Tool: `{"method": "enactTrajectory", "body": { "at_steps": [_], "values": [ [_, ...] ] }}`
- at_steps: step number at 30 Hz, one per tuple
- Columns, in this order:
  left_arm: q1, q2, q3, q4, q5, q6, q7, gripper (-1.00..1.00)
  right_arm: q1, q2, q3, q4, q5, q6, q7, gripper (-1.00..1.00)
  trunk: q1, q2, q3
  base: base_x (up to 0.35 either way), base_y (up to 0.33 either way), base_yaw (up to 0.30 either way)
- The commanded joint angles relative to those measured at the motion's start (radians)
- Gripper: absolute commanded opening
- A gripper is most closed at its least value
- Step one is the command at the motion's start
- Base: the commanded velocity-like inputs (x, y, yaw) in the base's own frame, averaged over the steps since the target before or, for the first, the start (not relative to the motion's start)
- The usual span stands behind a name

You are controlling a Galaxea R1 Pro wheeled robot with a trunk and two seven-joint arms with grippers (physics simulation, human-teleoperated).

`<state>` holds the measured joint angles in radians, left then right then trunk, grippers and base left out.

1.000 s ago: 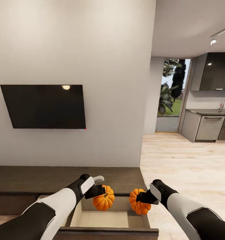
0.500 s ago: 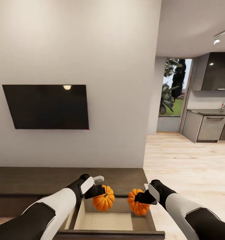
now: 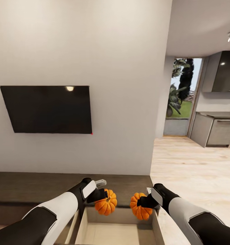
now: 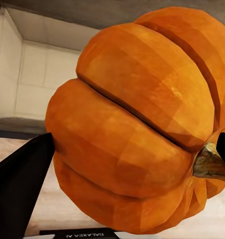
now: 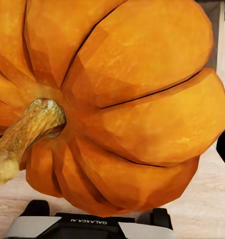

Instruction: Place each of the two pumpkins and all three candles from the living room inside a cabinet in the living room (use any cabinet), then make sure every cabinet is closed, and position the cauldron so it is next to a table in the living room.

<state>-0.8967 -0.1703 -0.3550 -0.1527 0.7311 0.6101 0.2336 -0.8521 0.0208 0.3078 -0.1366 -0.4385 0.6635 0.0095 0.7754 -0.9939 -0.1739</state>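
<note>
A: Where are the pumpkins?

B: One pumpkin [image 3: 106,206] is clenched in the left gripper [image 3: 102,196], the other pumpkin [image 3: 141,206] in the right gripper [image 3: 144,202]. Both hang over the open drawer [image 3: 91,228] of the cabinet [image 3: 43,185].

A: So how much is done?

B: Little, I judge. The drawer looks bare, neither pumpkin is released, and candles, closing up and the cauldron all remain.

The dark-brown cabinet [image 3: 36,185] runs along the wall, its top bare. One drawer [image 3: 115,231] stands open below the fingers, its beige floor bare.
</note>
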Motion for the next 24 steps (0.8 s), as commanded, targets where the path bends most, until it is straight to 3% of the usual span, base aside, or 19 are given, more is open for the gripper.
{"method": "enactTrajectory", "body": {
  "at_steps": [1,24],
  "values": [
    [-0.001,0.0,-0.005,-0.002,0.01,0.003,0.009,-1.0,-0.001,0.0,0.007,-0.001,-0.007,0.004,0.001,-1.0,0.0,-0.001,-0.003,0.127,-0.042,0.15],
    [-0.001,-0.001,-0.005,-0.002,0.01,0.008,0.005,-1.0,-0.001,0.001,0.004,-0.001,-0.007,-0.007,0.0,-1.0,0.0,-0.001,-0.024,0.009,-0.003,0.052]
  ]
}}
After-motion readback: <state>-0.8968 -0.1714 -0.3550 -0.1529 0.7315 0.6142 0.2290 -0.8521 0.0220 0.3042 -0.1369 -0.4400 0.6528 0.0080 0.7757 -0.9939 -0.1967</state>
